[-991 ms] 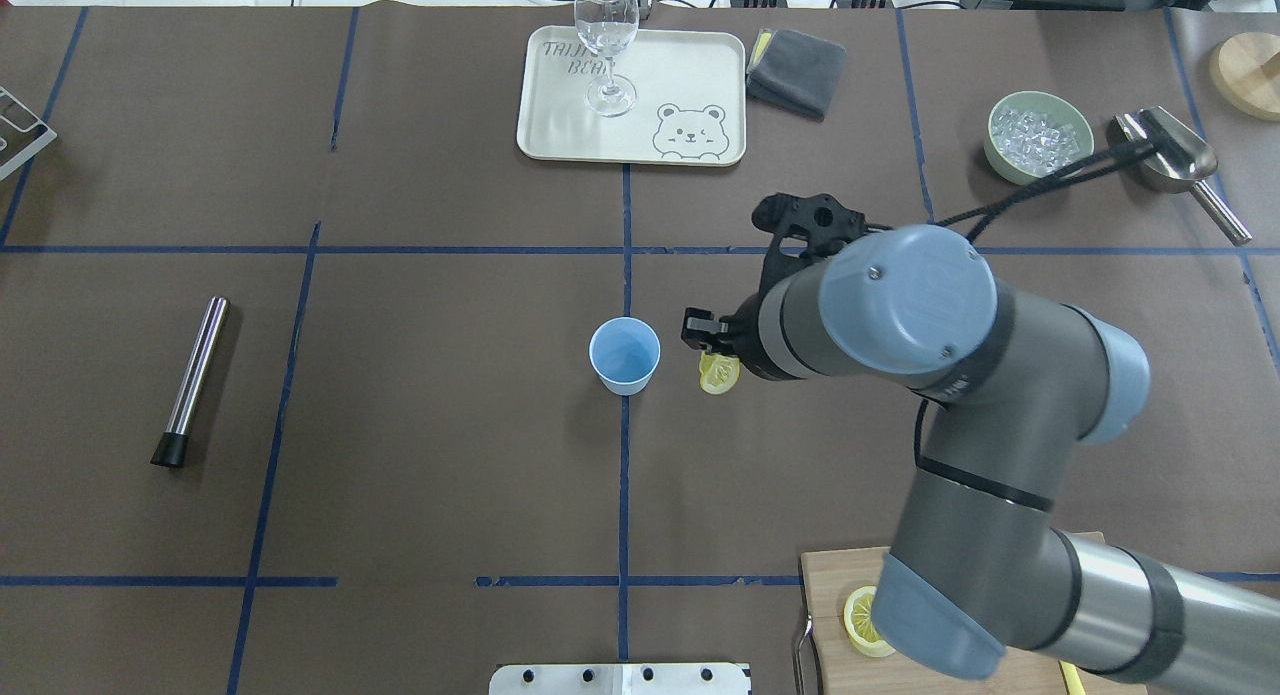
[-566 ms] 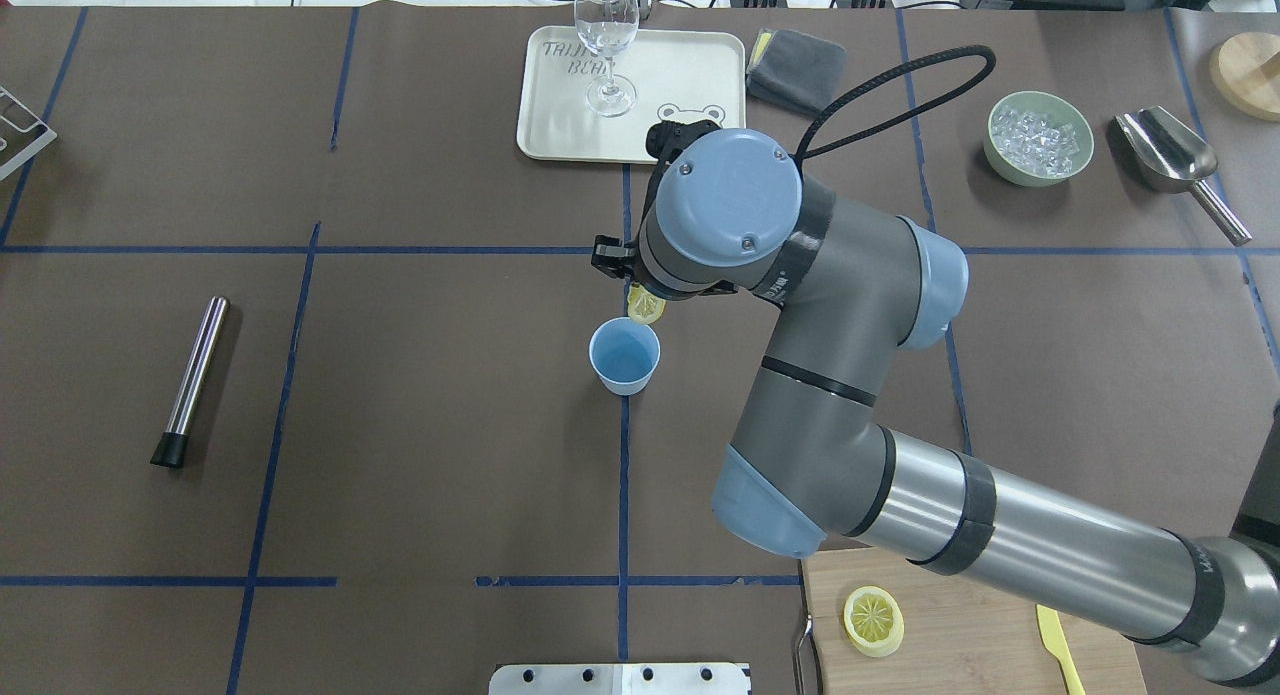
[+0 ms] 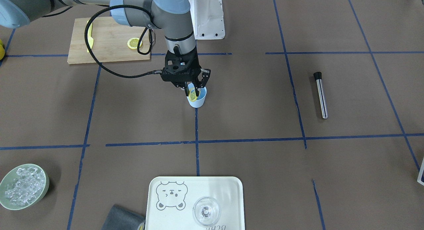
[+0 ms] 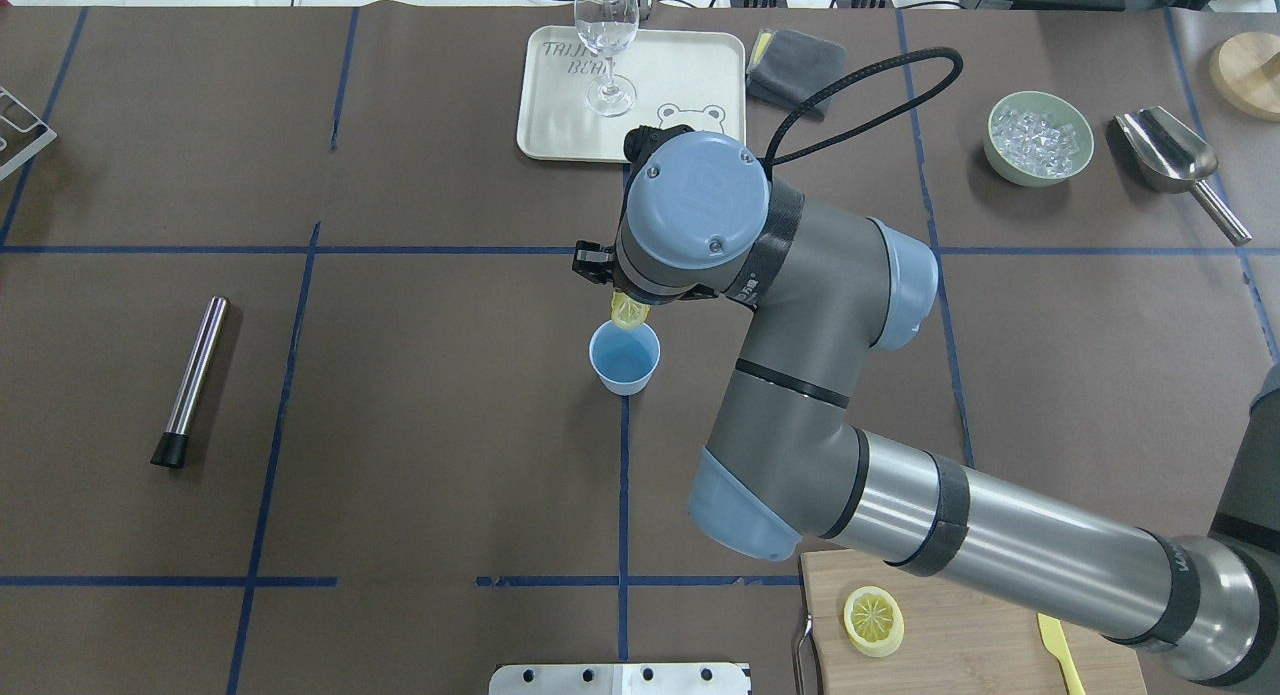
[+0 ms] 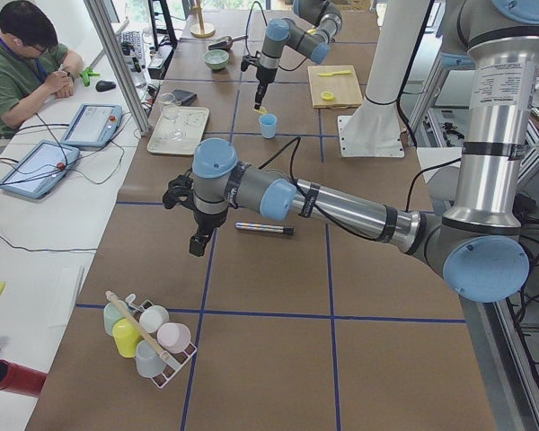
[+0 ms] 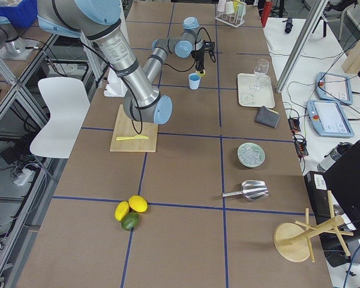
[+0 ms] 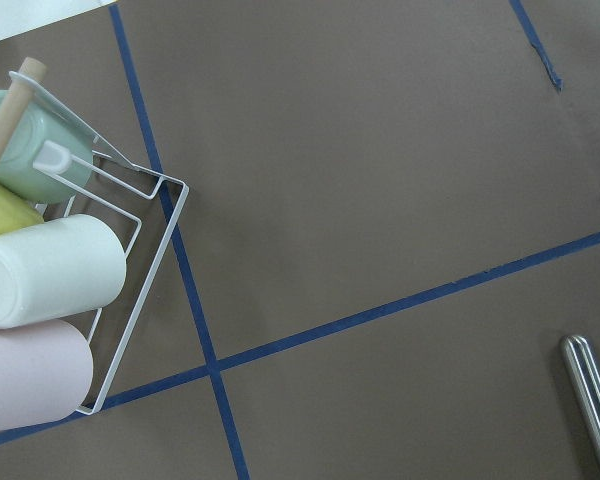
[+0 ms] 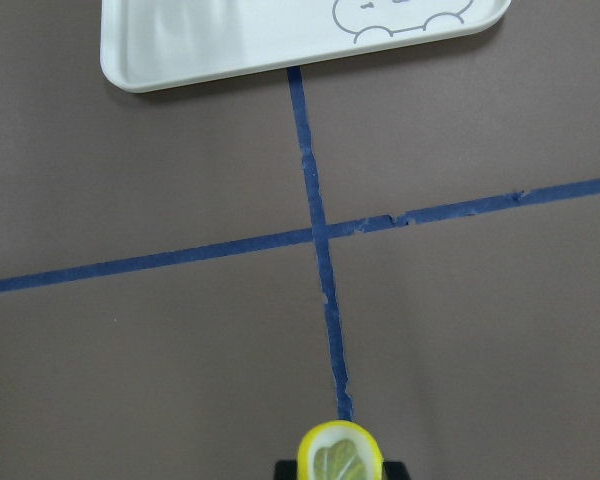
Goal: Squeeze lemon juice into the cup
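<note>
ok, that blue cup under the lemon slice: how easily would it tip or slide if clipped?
Probably light: the cup looks like plastic and seems empty. Likely tippy, since it tapers to a base narrower than its mouth and nothing steadies it. The right gripper holds the lemon slice near the rim, so a small bump could shove it.

Robot lab: taped-grid table (image 4: 450, 475), control tablets (image 5: 94, 124).

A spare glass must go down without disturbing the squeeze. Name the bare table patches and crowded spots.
Bare: the stretch between the metal rod and the cup, and the robot's left of the tray. Crowded: around the cup, where the right pincer holds the lemon slice; the bowl and scoop corner.
</note>
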### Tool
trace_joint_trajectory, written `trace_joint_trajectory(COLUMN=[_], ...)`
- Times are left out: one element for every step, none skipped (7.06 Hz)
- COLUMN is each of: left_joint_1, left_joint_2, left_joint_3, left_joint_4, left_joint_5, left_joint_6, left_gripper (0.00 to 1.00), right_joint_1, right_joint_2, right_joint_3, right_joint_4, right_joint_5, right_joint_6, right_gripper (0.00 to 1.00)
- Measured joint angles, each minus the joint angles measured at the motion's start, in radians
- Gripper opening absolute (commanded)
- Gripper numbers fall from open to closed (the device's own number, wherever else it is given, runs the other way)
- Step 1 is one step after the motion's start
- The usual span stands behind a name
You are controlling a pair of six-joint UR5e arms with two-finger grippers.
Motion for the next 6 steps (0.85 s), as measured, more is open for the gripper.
trace_joint_trajectory(left_joint_1=[0.000, 0.000, 0.000, 0.000, 0.000, 0.001], left_joint_2=[0.000, 0.000, 0.000, 0.000, -0.001, -0.001], left_joint_3=[0.000, 0.000, 0.001, 0.002, 0.003, 0.005], left_joint_4=[0.000, 0.000, 0.000, 0.000, 0.000, 0.000], left_joint_5=[0.000, 0.000, 0.000, 0.000, 0.000, 0.000], left_joint_6=[0.000, 0.000, 0.000, 0.000, 0.000, 0.000], left_gripper=[1.00, 1.00, 1.00, 1.00, 1.00, 1.00], right_joint_1=[-0.009, -0.015, -0.019, -0.021, -0.021, -0.021], right_joint_2=[0.000, 0.000, -0.001, -0.003, -0.004, -0.005], right_joint_3=[-0.001, -0.001, -0.001, -0.001, -0.001, 0.002], right_joint_4=[0.000, 0.000, 0.001, 0.001, 0.001, 0.001], right_joint_5=[0.000, -0.001, -0.001, -0.001, 0.000, 0.002], right_joint_6=[0.002, 0.003, 0.003, 0.000, -0.003, -0.005], right_gripper=[0.48, 0.91, 0.99, 1.00, 1.00, 1.00])
